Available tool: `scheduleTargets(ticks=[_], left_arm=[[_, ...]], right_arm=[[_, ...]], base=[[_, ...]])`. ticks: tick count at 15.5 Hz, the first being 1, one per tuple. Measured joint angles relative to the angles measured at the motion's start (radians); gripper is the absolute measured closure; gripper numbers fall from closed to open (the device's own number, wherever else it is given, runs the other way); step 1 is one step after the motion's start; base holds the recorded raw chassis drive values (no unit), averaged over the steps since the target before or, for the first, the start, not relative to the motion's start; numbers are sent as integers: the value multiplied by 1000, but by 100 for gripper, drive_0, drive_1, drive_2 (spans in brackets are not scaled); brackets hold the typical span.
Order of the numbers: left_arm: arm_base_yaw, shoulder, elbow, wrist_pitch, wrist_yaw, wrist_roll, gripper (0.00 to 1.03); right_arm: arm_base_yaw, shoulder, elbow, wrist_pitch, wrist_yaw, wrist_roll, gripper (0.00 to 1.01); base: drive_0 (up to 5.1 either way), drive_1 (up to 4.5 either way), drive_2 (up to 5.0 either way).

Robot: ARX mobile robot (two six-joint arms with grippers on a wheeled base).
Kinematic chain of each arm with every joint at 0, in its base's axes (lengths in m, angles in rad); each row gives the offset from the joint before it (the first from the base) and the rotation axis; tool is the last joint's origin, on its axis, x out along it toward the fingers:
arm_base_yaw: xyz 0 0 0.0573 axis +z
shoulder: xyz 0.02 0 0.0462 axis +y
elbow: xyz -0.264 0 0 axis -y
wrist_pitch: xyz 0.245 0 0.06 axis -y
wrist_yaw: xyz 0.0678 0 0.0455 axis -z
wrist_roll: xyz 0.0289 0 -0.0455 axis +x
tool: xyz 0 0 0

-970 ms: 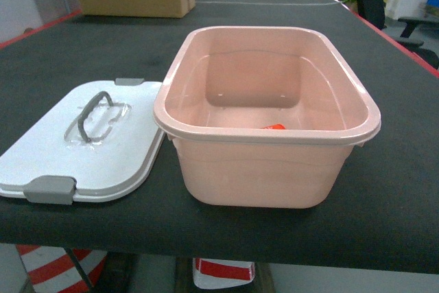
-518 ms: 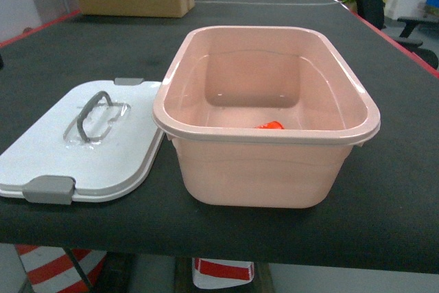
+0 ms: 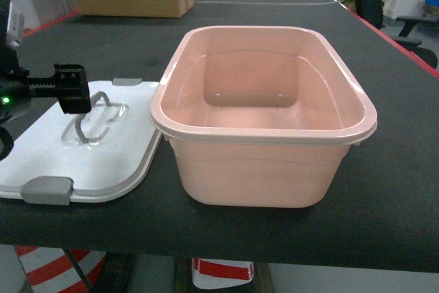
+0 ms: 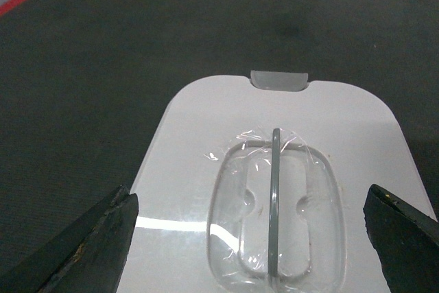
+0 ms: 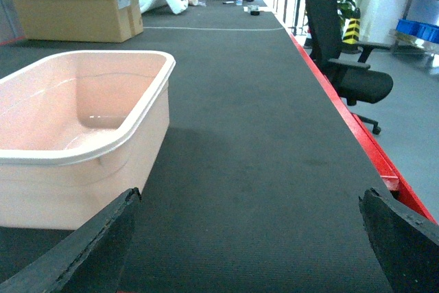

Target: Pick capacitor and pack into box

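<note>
Three cams, one table

Head cam looks down from the front at the pale pink plastic tub (image 3: 264, 118); left wrist hovers close above the white lid (image 4: 199, 169); right wrist looks level past the tub's side.

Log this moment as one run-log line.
left gripper: open above lid handle | right gripper: open, beside box | lid off
</note>
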Motion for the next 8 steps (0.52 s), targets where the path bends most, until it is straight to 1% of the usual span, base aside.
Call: scheduleTargets(ticks=[2, 4, 8], left_arm=[[6, 89, 57, 3, 39, 3, 5], [9, 179, 113, 1, 65, 19, 5], [18, 302, 200, 9, 101, 43, 5]], right_arm=[[0, 0, 0, 0, 0, 0, 3], [0, 0, 0, 0, 0, 0, 3], [0, 0, 0, 0, 0, 0, 3]], base=[[0, 0, 0], [0, 0, 0], [0, 0, 0]])
